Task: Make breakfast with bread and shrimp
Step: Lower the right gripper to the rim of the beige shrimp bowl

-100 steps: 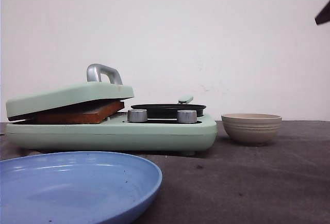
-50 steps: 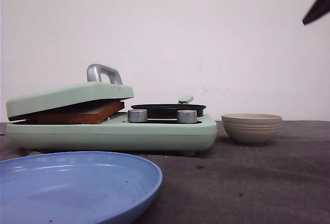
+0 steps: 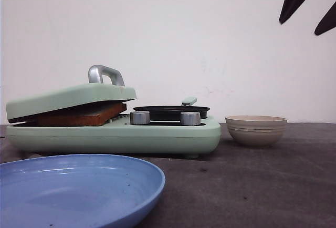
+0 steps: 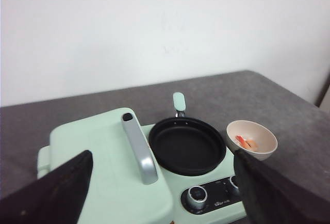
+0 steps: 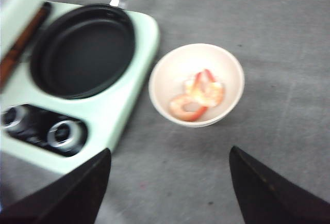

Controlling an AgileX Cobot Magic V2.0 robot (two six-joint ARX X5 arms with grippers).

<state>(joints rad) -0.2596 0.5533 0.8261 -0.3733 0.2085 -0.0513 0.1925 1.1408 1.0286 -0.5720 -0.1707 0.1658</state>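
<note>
The bread [image 3: 79, 115] lies toasted brown under the half-shut lid [image 3: 68, 97] of the mint-green breakfast maker [image 3: 115, 136]; its crust edge [image 5: 18, 46] shows in the right wrist view. Pink shrimp [image 5: 198, 97] [image 4: 246, 142] lie in a beige bowl [image 3: 255, 130] to the right of the maker. My right gripper [image 3: 300, 27] [image 5: 169, 152] hangs open high above the table near that bowl, holding nothing. My left gripper [image 4: 162, 154] is open and empty above the maker's lid handle [image 4: 139, 149]; the front view does not show it.
An empty black pan [image 3: 170, 111] [image 4: 186, 144] [image 5: 82, 48] sits on the maker's right half, behind two silver knobs [image 3: 139, 117]. A blue plate [image 3: 79, 186] lies at the table's near left. Dark grey table [image 5: 268, 43] surrounds the bowl.
The right gripper has come down and leftward into the front view from the upper right corner. The left fingertip seen at the top left a second ago has gone out of view.
</note>
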